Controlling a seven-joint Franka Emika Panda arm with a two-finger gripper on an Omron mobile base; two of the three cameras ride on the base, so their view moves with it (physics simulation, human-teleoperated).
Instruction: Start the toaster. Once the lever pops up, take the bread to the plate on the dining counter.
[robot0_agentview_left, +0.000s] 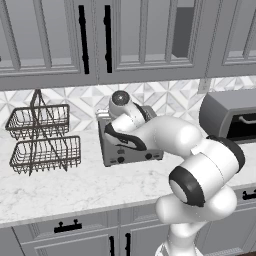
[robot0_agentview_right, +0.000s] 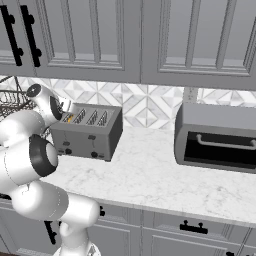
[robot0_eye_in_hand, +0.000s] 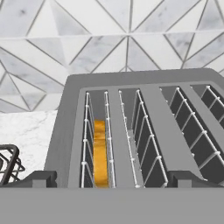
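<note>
Jaws wide open, empty, above toaster (robot0_eye_in_hand: 144, 127)

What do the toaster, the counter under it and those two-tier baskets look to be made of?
The toaster looks like matte grey metal, with thin wire guards in its slots. The counter looks like polished white marble, judging by faint grey veining. The baskets look like dark open-mesh metal wire.

A 2-tier wire basket rack (robot0_agentview_left: 42, 140) stands at the left of the marble worktop (robot0_agentview_right: 165, 182). A grey toaster oven (robot0_agentview_right: 217, 137) sits at the right, under grey wall cabinets (robot0_agentview_right: 150, 37) and before a triangle-patterned tile backsplash (robot0_eye_in_hand: 109, 39).
</note>
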